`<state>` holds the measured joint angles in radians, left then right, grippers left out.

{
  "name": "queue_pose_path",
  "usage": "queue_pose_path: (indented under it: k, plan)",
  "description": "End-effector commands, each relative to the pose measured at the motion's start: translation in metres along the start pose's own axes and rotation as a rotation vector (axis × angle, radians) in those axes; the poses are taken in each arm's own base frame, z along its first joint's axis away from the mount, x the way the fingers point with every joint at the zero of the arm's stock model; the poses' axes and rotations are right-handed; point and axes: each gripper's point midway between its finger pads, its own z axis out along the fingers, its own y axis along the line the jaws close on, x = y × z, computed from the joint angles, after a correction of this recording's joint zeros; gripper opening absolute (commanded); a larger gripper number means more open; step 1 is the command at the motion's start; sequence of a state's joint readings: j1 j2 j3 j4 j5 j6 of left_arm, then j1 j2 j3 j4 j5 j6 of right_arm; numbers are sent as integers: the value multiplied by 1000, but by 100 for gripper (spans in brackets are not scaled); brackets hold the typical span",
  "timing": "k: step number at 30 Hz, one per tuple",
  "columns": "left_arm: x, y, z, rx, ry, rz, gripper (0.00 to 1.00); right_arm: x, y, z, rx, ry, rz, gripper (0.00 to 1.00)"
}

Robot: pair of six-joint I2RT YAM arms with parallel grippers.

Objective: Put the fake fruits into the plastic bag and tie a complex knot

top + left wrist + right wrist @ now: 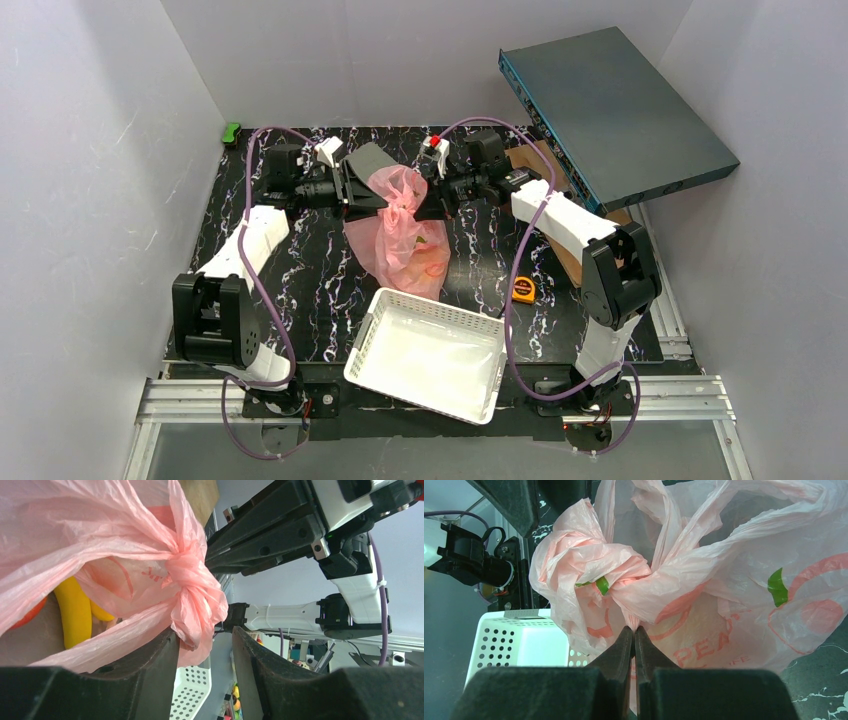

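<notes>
Seen from above, a small green thing (231, 131) lies at the table's (300, 270) 10 o'clock corner. The left gripper (205, 640) reaches in from 9 o'clock of the bag (400, 245). Its fingers (150, 675) stand apart, with a lobe of pink film hanging in the gap and touching one finger. I cannot tell whether they are pinching it or only standing round it.

The bag lies mid-table with its gathered top lifted toward 12 o'clock between the two grippers. The knot (187, 572) is a twisted pink lump just above the left fingers. A banana (75, 610) shows through the film at 8 o'clock of the knot, inside the bag, and an orange-red fruit (30, 612) sits at the frame's edge beyond it.

A basket (372, 325) lies tilted at 6 o'clock of the bag, its far rim just beside the bag's lower end.

The right gripper (634, 630) comes in from 3 o'clock, its fingers clenched together on a fold of the bag just under the bunched handles.

A tape (524, 290) lies on the table at 4 o'clock of the bag, apart from it. A slab (610, 110), blue-grey, leans tilted at 2 o'clock.
</notes>
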<state>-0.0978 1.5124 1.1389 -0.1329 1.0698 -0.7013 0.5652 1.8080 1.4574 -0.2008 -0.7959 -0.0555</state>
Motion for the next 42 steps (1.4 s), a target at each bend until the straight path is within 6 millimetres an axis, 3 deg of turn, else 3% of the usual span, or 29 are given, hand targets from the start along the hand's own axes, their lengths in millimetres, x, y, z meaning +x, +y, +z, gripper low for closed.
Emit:
queue_pose_path:
  k: [1, 9, 20, 23, 24, 32, 36, 42]
  plan:
    - [-7, -10, 1, 39, -33, 4, 37, -18, 16, -7, -28, -48, -62, 1]
    - [-12, -9, 5, 79, -64, -42, 24, -18, 16, -7, -29, -49, -66, 1]
    - [-6, 12, 8, 1, -46, -84, 23, -26, 18, -6, -37, -65, -68, 1]
    - [-5, 10, 8, 12, -38, -83, 0, -24, 16, -7, -26, -58, -77, 1]
    - [-6, 9, 6, 9, -41, -74, 0, -22, 15, -7, -17, -50, -80, 1]
    - [-15, 19, -28, -79, -94, -21, 0, -10, -22, -41, 153, 22, -84, 1]
    - [-24, 39, -55, -173, -144, 10, 0, -1, -36, -61, 234, 75, -126, 1]
    - [-25, 82, -88, -345, -175, 27, 0, 32, -56, -88, 330, 188, -213, 1]
